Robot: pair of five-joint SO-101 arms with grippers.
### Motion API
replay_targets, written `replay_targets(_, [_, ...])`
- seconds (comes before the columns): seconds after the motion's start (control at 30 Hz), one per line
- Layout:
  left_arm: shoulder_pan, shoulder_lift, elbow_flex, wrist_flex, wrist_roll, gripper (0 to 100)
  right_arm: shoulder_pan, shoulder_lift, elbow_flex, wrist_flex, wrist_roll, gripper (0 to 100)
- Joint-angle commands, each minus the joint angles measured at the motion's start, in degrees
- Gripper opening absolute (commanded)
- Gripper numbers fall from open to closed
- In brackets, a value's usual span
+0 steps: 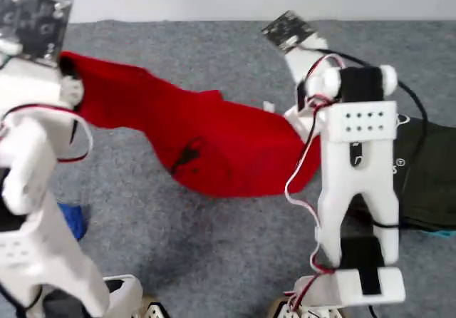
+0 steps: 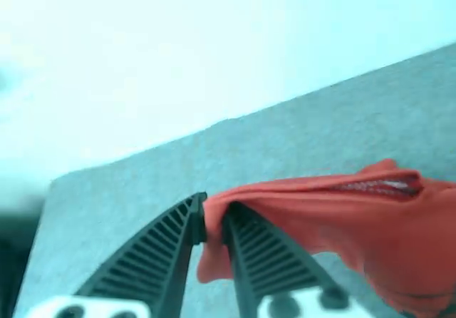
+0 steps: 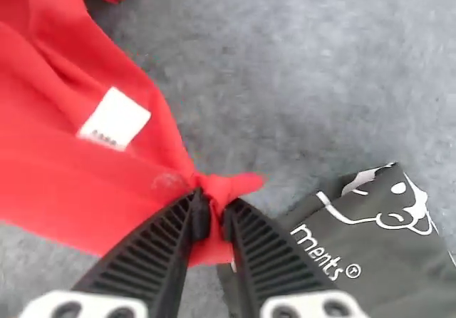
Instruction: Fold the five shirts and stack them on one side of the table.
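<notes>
Red shirt (image 1: pixel 206 140) stretched across centre frame.
Left gripper (image 2: pixel 211 222) and right gripper (image 3: pixel 211 214) each clamp an edge of it.

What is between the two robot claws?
The red shirt stretches between the left gripper and right gripper, each pinching an end; the high view shows it.
</notes>
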Motion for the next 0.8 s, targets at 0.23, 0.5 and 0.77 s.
replay_targets(0.23, [-4.66, -11.43, 14.29, 0.7, -4.48, 1, 0.04, -20.79, 19.34, 2.51, 0.35, 23.3])
replay_targets(0.5, [-4.75, -12.66, 19.03, 0.0, -4.4, 1, 0.31, -25.8, 27.87, 2.42, 0.53, 23.6])
replay_targets(0.77, [-4.75, -12.31, 27.21, -1.93, -4.75, 1, -7.52, -25.45, 40.09, -1.36, 0.26, 23.5])
